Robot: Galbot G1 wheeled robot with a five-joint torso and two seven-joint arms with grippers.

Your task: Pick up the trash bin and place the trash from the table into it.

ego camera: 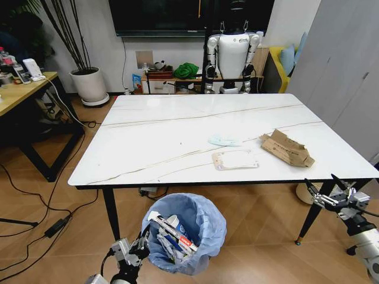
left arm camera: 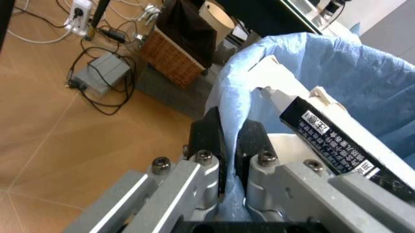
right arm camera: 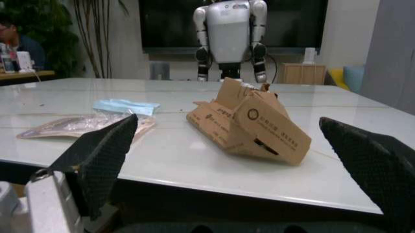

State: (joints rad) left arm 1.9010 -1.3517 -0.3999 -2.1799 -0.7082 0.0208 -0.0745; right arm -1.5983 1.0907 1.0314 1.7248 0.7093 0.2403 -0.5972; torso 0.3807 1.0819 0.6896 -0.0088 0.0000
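A white humanoid robot (ego camera: 233, 54) stands against the far wall, under a dark wall screen (ego camera: 177, 16). To its left a green cloth (ego camera: 186, 70) lies on a low shelf, and farther left a white planter (ego camera: 89, 84) holds tall thin stems. A wooden desk (ego camera: 18, 92) (cluttered with small items) sits at the left edge, black cables (ego camera: 35, 204) trailing over the floor. A wicker basket (left arm camera: 176, 59) stands near a grey power adapter (left arm camera: 101, 73).

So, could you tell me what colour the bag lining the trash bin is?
Light blue bag, clearest in the head view.
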